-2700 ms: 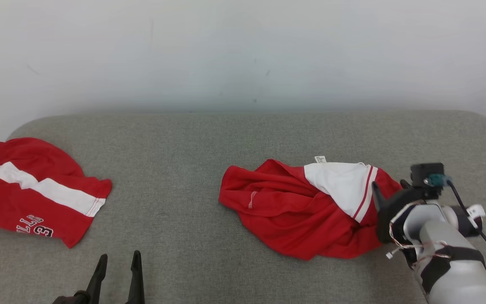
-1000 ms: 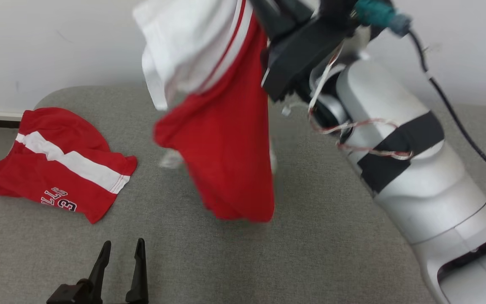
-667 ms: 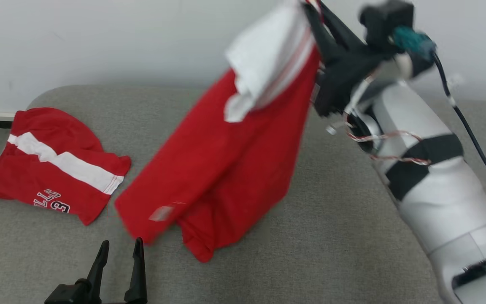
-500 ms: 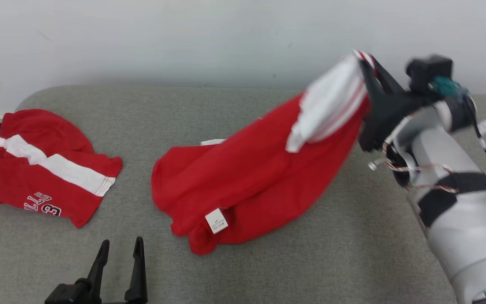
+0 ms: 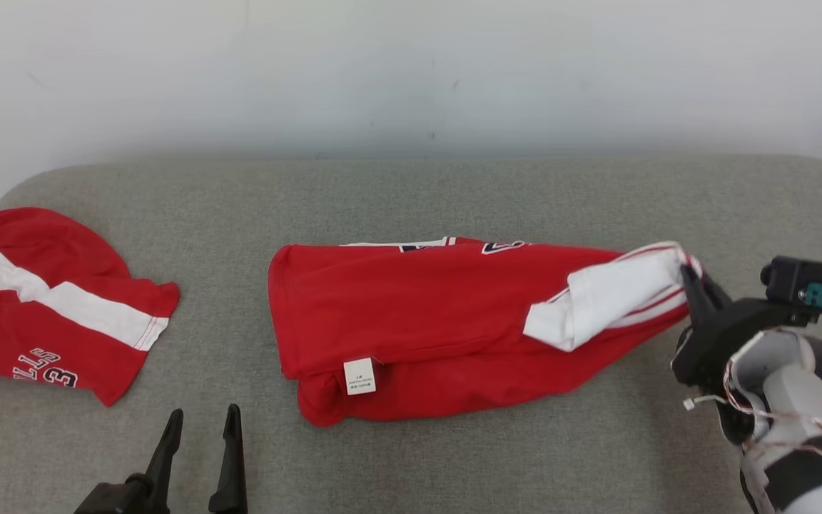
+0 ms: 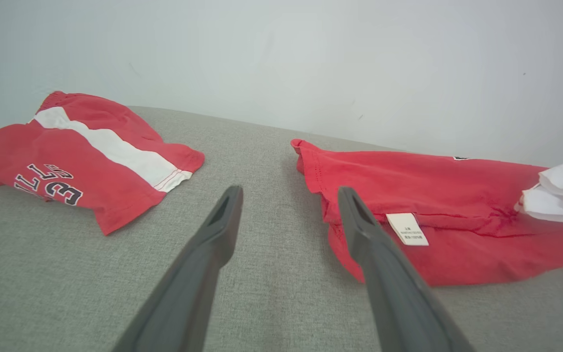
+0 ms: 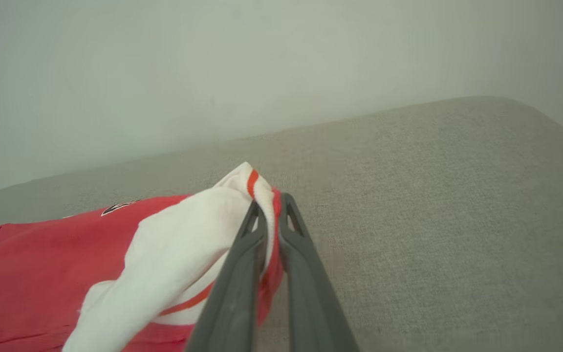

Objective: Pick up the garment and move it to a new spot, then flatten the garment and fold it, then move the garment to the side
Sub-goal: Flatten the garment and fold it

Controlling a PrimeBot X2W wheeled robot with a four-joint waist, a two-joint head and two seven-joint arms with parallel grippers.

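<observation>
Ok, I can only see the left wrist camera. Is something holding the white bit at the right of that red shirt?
Observer: Yes. The right gripper is shut on the white sleeve, pinching its red-striped cuff.
Operator: Is it hanging up in the air?
Observer: No. In the head view the garment lies stretched out on the grey cushion, with the right gripper at its right end.

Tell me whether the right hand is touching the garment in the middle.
Touching. The right wrist view shows the right hand shut on the garment, with its white, red-striped edge pinched between the jaws.
</observation>
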